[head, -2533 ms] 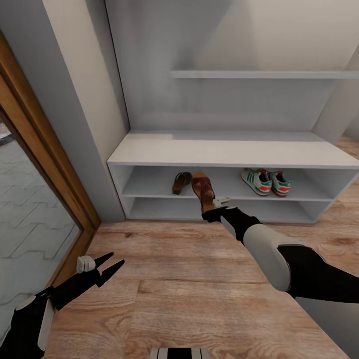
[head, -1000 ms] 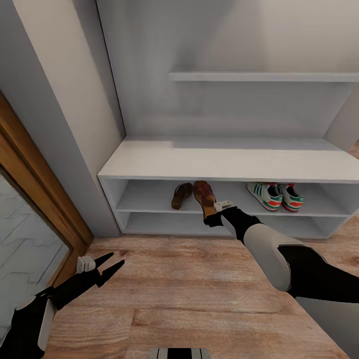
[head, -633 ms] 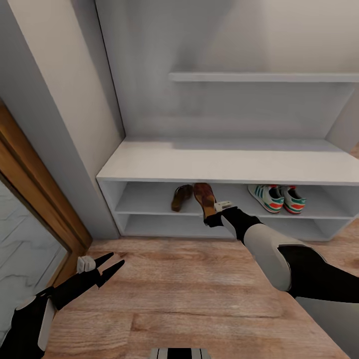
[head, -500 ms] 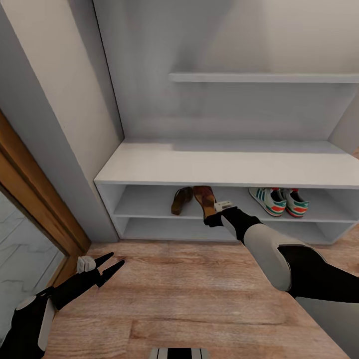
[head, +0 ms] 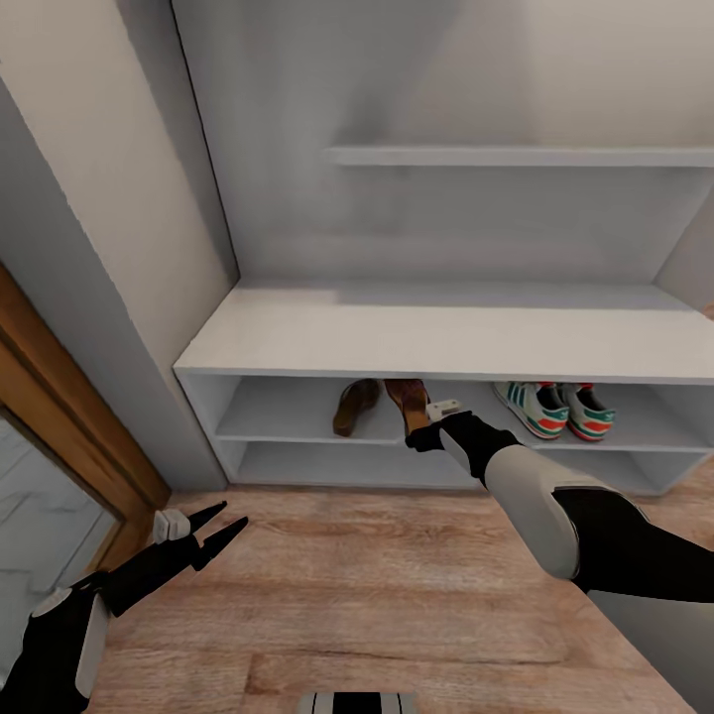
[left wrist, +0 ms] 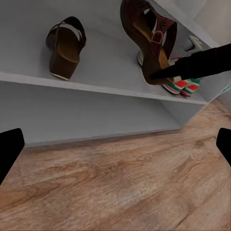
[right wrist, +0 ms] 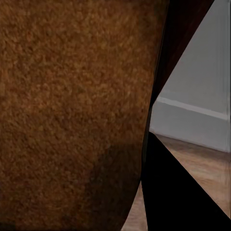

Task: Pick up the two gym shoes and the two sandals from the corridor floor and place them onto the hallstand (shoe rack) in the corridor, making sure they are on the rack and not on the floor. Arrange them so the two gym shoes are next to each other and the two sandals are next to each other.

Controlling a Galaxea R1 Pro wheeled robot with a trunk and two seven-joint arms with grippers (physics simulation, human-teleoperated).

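- Gym shoes (head: 552, 408), white with green stripes and red-orange trim, sit side by side on the upper shoe shelf of the hallstand (head: 436, 342), at the right of the head frame; that half of the job looks done.
- One sandal (head: 354, 407) lies on the same shelf, left of centre, off the corridor floor (head: 377, 575).
- The second sandal (head: 409, 403) hangs tilted at the shelf's front edge, just right of the first, with the right gripper (head: 418, 434) and its jaws clenched on the heel end; the left wrist view shows it (left wrist: 149, 38) raised above the shelf, not yet resting.
- The left gripper (head: 213, 528), lower left of the frame, hovers over the floor with jaws released and nothing in them.
- Remaining, by the look of it: set this sandal down beside its mate and let go.
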